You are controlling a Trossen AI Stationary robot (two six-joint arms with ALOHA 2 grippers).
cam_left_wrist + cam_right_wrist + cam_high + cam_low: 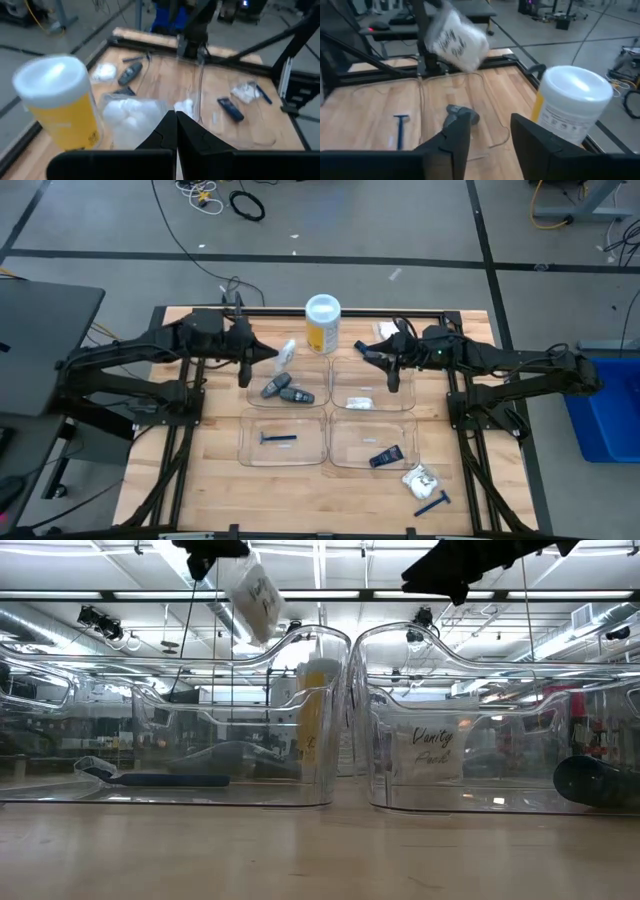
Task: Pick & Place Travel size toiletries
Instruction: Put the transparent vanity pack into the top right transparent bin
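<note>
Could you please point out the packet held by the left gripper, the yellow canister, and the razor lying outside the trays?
Packet (456, 44), right wrist view, on its printed front.
Yellow canister (322, 310), high view, on its white lid.
Razor outside the trays (432, 504), high view, on the middle of its blue handle.

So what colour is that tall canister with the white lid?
Yellow canister, clearest in the left wrist view.

grey floor (400, 220), loose cables (245, 202), ceiling lights (320, 595)

Robotics lab or workshop, taped concrete floor (400, 230), loose cables (245, 202), ceiling strip lights (320, 595)
</note>
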